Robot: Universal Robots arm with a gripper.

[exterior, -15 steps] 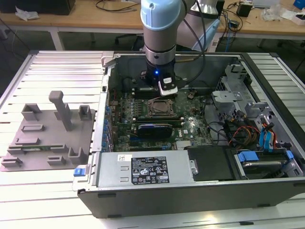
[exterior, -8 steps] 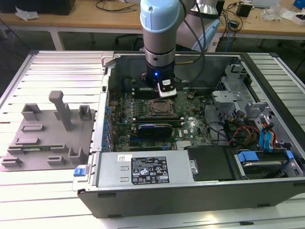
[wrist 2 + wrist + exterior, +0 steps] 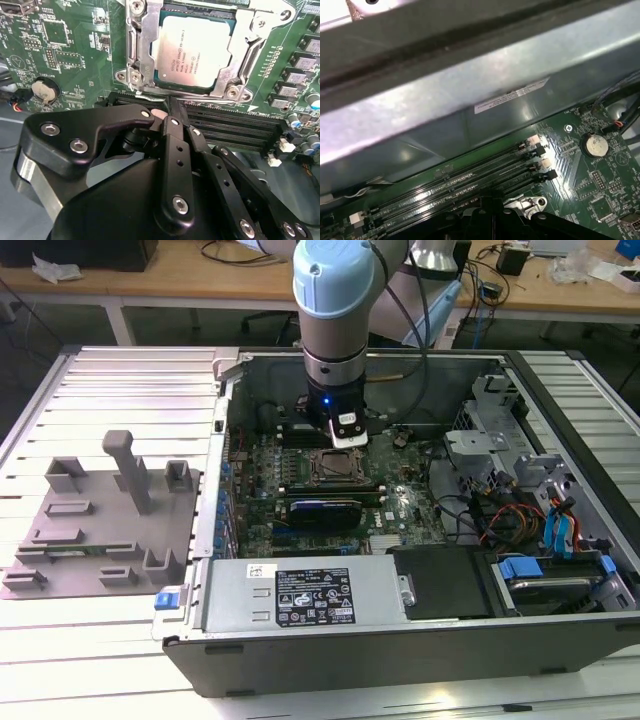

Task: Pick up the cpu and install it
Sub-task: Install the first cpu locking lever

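cpu (image 3: 192, 52) lay flat inside the socket frame (image 3: 142, 45) in the second wrist view. Jaws looked closed and empty, over the memory slots (image 3: 225, 125) just beside it. Judged light, rigid, with a fragile underside; take by opposite edges only.

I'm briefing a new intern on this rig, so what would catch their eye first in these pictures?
The robot arm with its pale blue joint hangs over the open computer case, mid exterior view. In the second wrist view the silvery cpu lies in its metal socket frame, just past the black gripper. A grey fixture tray lies at the exterior view's left.
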